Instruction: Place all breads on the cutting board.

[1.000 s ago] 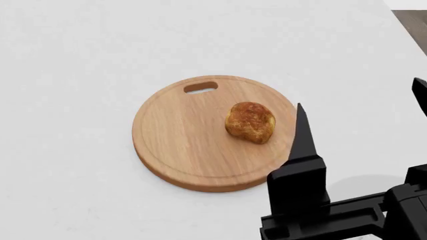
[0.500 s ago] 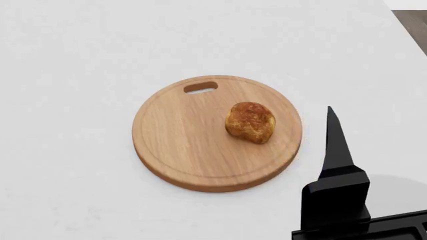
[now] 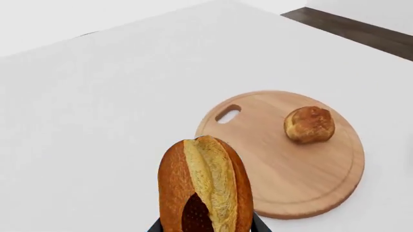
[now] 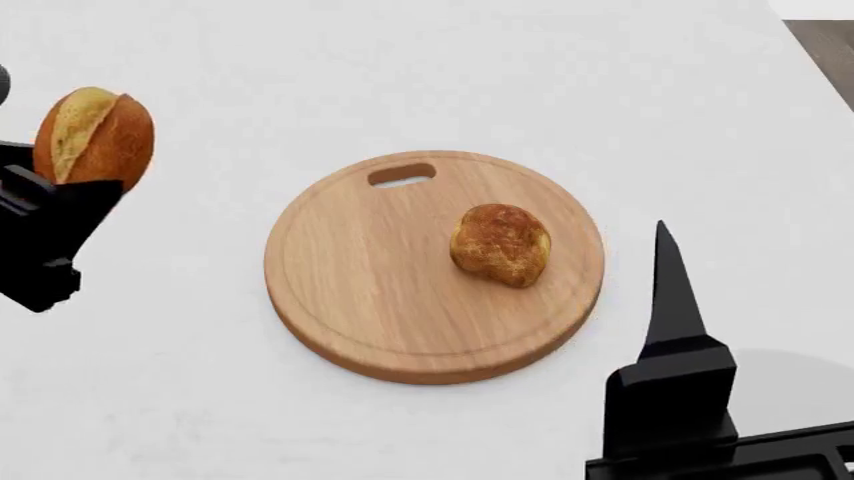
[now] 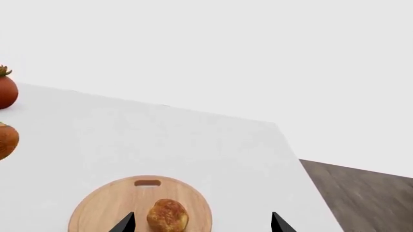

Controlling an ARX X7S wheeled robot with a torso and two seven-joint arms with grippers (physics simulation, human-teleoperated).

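Left gripper (image 4: 54, 200) is clamped on the oval split roll (image 4: 94, 136), held upright above the white table (image 4: 441, 60) at the cutting board's (image 4: 360, 300) nine o'clock, well clear of its rim. Right gripper (image 5: 201, 223) hangs near the board's four o'clock, its fingers (image 4: 671, 290) spread wide. On the board, the lumpy round roll (image 4: 501, 245) rests toward three o'clock. Beyond the table's far corner lies dark wood floor (image 5: 361, 193); a red fruit (image 5: 7, 92) sits at the table's far edge.

Split oval roll (image 3: 205, 186) gripped in left end effector (image 3: 205, 226), near cutting board (image 3: 284, 169); round roll (image 3: 310, 124) on board, white tabletop (image 3: 96, 121).
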